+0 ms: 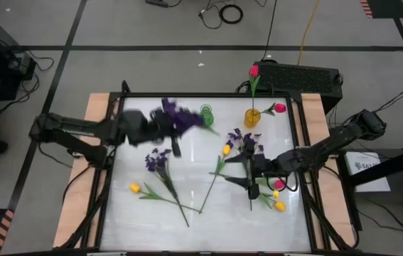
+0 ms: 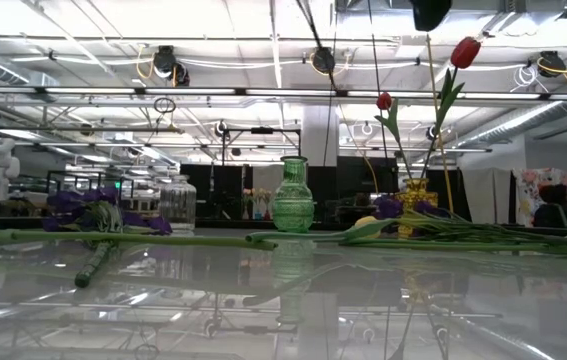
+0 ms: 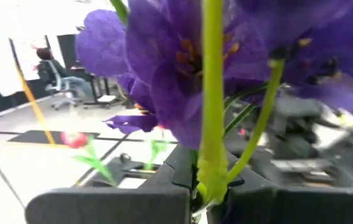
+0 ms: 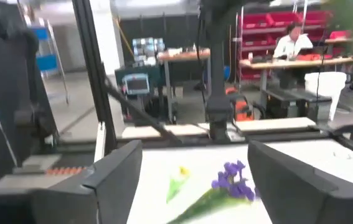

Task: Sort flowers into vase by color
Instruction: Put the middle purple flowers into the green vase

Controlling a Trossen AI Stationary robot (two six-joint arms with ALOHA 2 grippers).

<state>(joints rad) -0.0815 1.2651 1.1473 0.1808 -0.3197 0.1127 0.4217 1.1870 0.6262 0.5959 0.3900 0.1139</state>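
My left gripper point(image 1: 164, 129) is shut on a purple flower point(image 1: 181, 117), left of the green vase point(image 1: 207, 114). The yellow vase point(image 1: 252, 118) holds two pink-red tulips point(image 1: 254, 71). My right gripper point(image 1: 248, 169) stands open above the table's right half, nothing between its fingers. In the right wrist view a purple flower point(image 4: 232, 179) and a yellow tulip point(image 4: 180, 174) lie on the table beyond that gripper point(image 4: 192, 186). More flowers lie flat: a purple one point(image 1: 157, 161), yellow tulips point(image 1: 135, 188), and a pink and a yellow bud point(image 1: 279, 195). My left gripper pinches the purple flower's green stem point(image 3: 211, 180) between its two fingers, close below the blossoms point(image 3: 164, 68). The fingers come in level from the table's left and lie across the stem. The blossoms stand clear of the table beyond the fingertips.
A clear glass vase point(image 2: 177, 203) stands left of the green vase point(image 2: 292, 196) in the low view. A purple flower point(image 1: 244, 140) and long stems point(image 1: 212, 181) lie around my right gripper. The table's wooden side rails point(image 1: 99, 107) border the glossy top. People sit at desks in the room beyond.
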